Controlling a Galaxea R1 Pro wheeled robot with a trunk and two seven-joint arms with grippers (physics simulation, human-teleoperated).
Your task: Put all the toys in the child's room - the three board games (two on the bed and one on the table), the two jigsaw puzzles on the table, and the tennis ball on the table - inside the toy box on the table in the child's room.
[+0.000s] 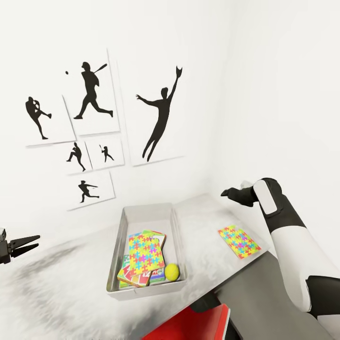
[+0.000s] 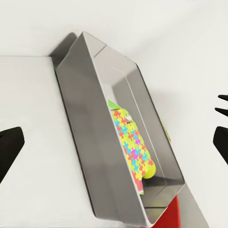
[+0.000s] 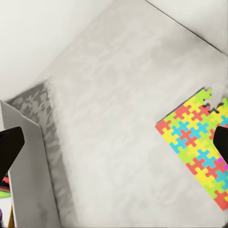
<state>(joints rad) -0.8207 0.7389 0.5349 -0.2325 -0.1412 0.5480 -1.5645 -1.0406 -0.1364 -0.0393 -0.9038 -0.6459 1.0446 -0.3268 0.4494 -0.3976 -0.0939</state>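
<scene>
1 jigsaw puzzle (image 1: 239, 241) on table (image 1: 203, 226), another in toy box (image 1: 144, 211)

Jigsaw puzzle (image 3: 197, 145) lies flat on table (image 3: 114, 104).

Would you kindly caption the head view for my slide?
Toy box holding a puzzle, games and ball; second puzzle still out on the table.

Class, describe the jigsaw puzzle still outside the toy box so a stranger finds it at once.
Start at the pale speckled table and its grey toy box. Right of the box, a multicoloured jigsaw puzzle lies flat on the tabletop, alone, unlike the one stacked inside.
</scene>
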